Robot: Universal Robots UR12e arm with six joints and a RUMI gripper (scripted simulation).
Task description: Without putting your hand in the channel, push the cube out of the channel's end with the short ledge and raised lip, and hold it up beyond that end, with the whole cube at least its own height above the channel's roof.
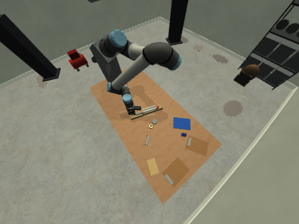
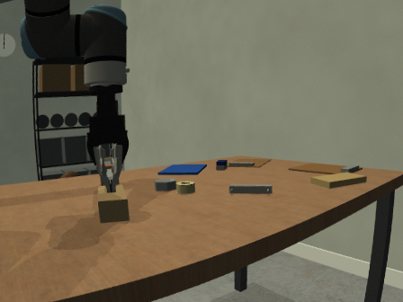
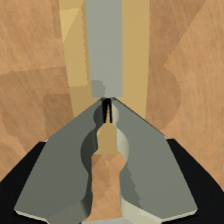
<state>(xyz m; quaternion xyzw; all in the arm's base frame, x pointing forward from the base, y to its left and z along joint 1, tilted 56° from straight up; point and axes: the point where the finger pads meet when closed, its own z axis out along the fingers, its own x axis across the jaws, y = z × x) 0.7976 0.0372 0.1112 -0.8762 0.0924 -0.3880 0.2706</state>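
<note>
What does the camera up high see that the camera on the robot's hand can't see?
Only the top view shows the whole arm, the blue sheet, the small parts scattered on the table, the red chair on the floor and the dark pillars.

Only the wrist view shows the pincer close up, its grey fingers shut with nothing between them, right over the channel's grey middle strip.

Both show the channel and the wooden table under it.
</note>
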